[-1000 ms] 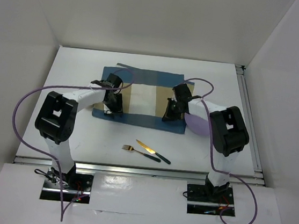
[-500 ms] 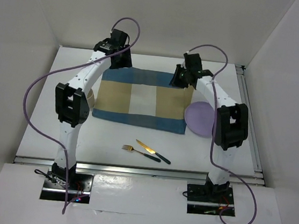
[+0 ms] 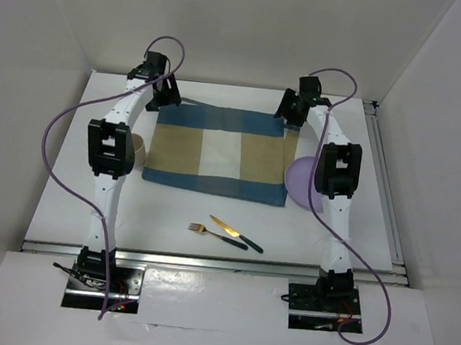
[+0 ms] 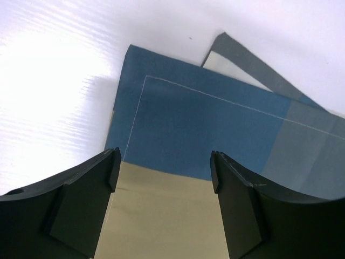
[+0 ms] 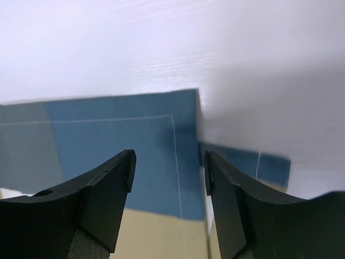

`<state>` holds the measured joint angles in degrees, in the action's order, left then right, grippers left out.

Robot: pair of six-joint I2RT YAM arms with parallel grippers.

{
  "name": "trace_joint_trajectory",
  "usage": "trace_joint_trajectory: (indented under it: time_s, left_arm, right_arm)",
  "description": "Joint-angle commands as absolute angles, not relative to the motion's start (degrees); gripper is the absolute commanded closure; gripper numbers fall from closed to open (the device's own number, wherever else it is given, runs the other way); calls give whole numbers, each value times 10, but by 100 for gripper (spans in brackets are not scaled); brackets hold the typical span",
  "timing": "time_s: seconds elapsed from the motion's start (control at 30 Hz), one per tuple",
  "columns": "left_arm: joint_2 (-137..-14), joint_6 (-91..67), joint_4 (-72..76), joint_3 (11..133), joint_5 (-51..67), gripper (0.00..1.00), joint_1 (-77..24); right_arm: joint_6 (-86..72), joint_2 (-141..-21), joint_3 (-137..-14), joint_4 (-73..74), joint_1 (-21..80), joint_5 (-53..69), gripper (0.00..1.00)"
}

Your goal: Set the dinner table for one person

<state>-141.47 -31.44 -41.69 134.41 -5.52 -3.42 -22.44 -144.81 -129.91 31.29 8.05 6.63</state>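
White walls box in the dinner table [image 3: 159, 210], a plain white top that fills the middle of the overhead view beyond my two bases. On it a blue-and-tan checked placemat [image 3: 215, 158] lies spread toward the far side. A lilac plate [image 3: 302, 189] sits just beside the mat's right edge, partly behind my right arm. My left pincer [image 4: 164, 164] hangs over the mat's far left corner, jaws apart with nothing between them. My right pincer [image 5: 168, 164] hangs likewise over the far right corner. Nearer my bases, a knife [image 3: 236, 233] and fork [image 3: 200, 230] lie side by side.
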Motion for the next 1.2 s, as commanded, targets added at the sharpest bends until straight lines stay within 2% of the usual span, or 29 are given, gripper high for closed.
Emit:
trace_joint_trajectory:
  time_s: [0.0,0.27,0.33,0.6,0.63,0.77,0.87,1.0,1.03,1.17]
  left_arm:
    - [-1423,-301,-385,1372,-47,15,-36]
    - [-1458,-301,-360,1366,-71,15,-25]
    - [-1470,-301,-359,1366,-79,15,-25]
    - [-1482,-307,-348,1365,-109,15,-20]
    - [-1482,-307,-343,1365,-120,15,-20]
    - [-1482,-307,-330,1353,-106,16,-20]
    - [-1476,-301,-324,1342,-78,21,-20]
    - [-1459,-307,-316,1317,-72,21,-20]
    - [-1449,-307,-298,1305,-72,20,-20]
    - [-1429,-295,-305,1307,-90,20,-25]
  right_arm:
    - [-216,-1473,-1365,316,75,90,34]
    - [-211,-1516,-1382,288,69,118,32]
    - [-211,-1521,-1383,282,69,126,35]
    - [-216,-1520,-1369,271,69,138,62]
    - [-216,-1514,-1362,271,69,138,67]
    - [-216,-1496,-1336,252,69,138,79]
    - [-221,-1478,-1315,236,69,143,85]
    - [-221,-1464,-1309,230,69,150,95]
    - [-221,-1458,-1303,230,69,150,100]
    - [-221,-1426,-1271,206,69,139,100]
